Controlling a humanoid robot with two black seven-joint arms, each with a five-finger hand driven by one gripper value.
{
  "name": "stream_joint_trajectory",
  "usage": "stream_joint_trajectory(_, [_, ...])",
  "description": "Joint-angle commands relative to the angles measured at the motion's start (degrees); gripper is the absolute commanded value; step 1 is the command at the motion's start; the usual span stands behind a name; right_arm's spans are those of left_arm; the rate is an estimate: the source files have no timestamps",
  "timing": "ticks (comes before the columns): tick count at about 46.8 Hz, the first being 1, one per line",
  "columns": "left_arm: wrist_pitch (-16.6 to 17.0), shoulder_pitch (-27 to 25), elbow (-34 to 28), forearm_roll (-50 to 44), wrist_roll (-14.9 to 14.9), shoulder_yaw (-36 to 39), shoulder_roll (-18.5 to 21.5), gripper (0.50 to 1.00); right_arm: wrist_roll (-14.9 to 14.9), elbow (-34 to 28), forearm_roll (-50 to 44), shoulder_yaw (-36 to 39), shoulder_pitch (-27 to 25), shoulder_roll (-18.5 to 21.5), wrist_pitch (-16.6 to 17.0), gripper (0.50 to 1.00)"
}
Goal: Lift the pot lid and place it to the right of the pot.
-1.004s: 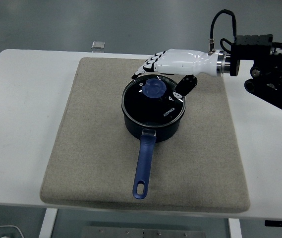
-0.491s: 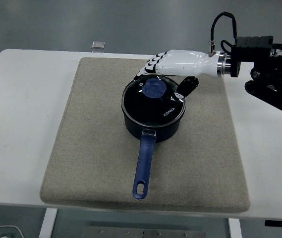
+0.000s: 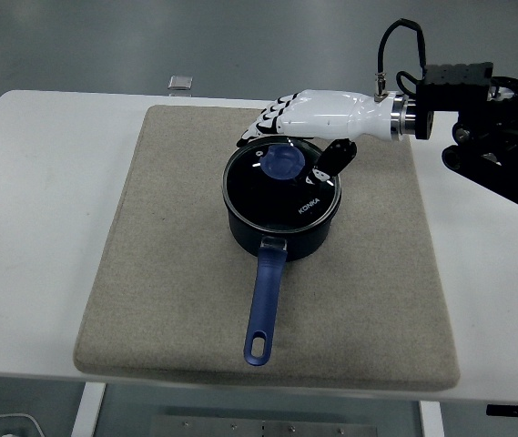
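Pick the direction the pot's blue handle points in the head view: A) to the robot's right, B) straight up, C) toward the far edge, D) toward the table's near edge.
D: the blue handle runs from the pot down toward the picture's bottom, the near edge.

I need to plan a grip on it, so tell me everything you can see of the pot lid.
The pot lid is round dark glass with a metal rim, a blue knob at its centre and white print near its right edge. It sits flat and closed on the dark blue pot, on the beige mat. The right robot hand hangs over its far edge; contact cannot be told.
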Motion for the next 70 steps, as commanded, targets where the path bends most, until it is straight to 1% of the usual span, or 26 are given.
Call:
stream_joint_trajectory(1, [0.0,0.0,0.0,0.0,0.0,0.0,0.0,1.0,0.0,0.0,0.0,0.0,-0.1,0.0,0.0,0.911])
stream_joint_trajectory(11, [0.0,0.0,0.0,0.1,0.0,0.0,0.0,1.0,0.0,0.0,0.0,-0.2,-0.4,0.7,0.1,0.911])
stream_joint_trajectory(18, [0.0,0.0,0.0,0.0,0.0,0.0,0.0,1.0,0.0,0.0,0.0,-1.3,-0.4,0.7,0.1,0.911])
stream_joint_trajectory(64, [0.0,0.0,0.0,0.1,0.0,0.0,0.0,1.0,0.0,-0.2,0.2,-2.3,-0.1,0.4,0.2,0.909])
stream_joint_trajectory(70, [0.0,0.0,0.0,0.1,0.0,0.0,0.0,1.0,0.0,-0.2,0.2,-2.3,-0.2,0.6,0.2,0.899])
